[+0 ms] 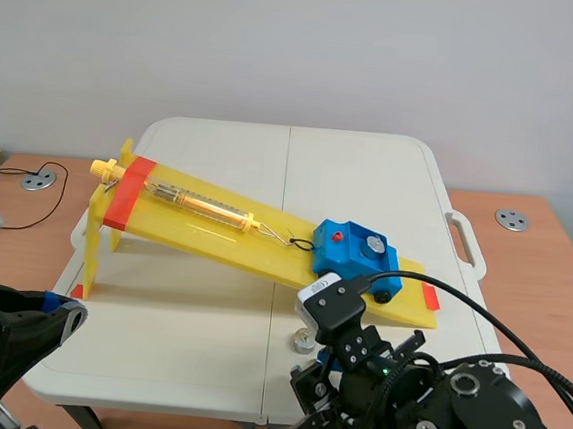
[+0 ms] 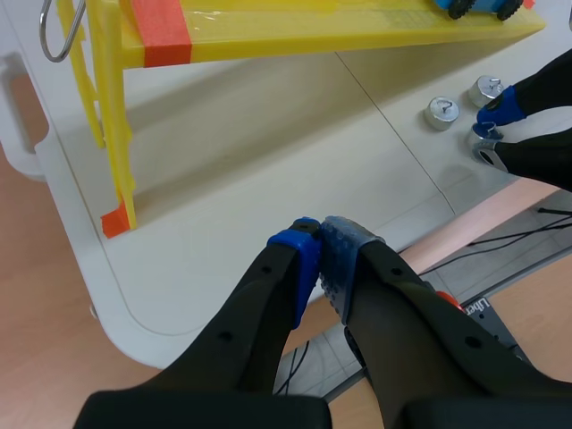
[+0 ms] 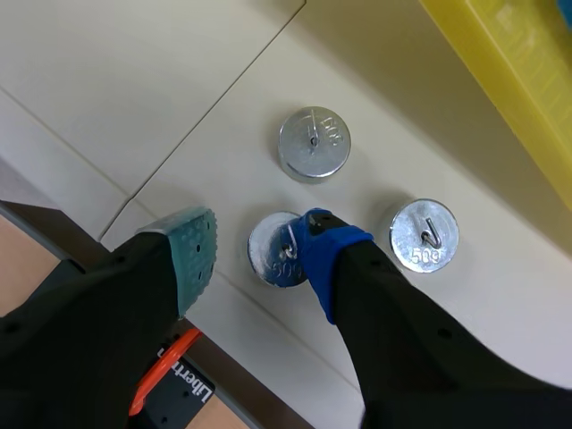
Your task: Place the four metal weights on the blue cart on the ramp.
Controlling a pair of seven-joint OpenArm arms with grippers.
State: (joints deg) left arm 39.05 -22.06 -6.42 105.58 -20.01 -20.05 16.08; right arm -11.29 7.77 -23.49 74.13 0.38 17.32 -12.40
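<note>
I had the right gripper (image 3: 259, 241) down over three loose weights near the table's (image 1: 205, 338) front edge, just right of its middle seam. Its fingers were closing and gripped nothing. The nearest weight (image 3: 271, 257) lay between them, with the blue pad (image 3: 322, 246) over its rim by the hook and the green pad (image 3: 189, 246) clear of its far side. I judged that a fair stance for pinching the disc across its width, though I couldn't tell whether the blue pad touched metal. The second weight (image 3: 314, 143) and third weight (image 3: 424, 234) lay just ahead, apart from each other, leaving room for the fingers.

The fourth weight (image 1: 372, 245) sat on the blue cart (image 1: 348, 252), low on the yellow ramp (image 1: 215, 233) toward the table's right edge. A spring scale (image 1: 202, 203) was hooked to the cart's uphill end, presumably to stop it rolling off.

The left gripper (image 2: 320, 246) was closed tight on nothing over the front-left corner, out of the way, I reckoned.
</note>
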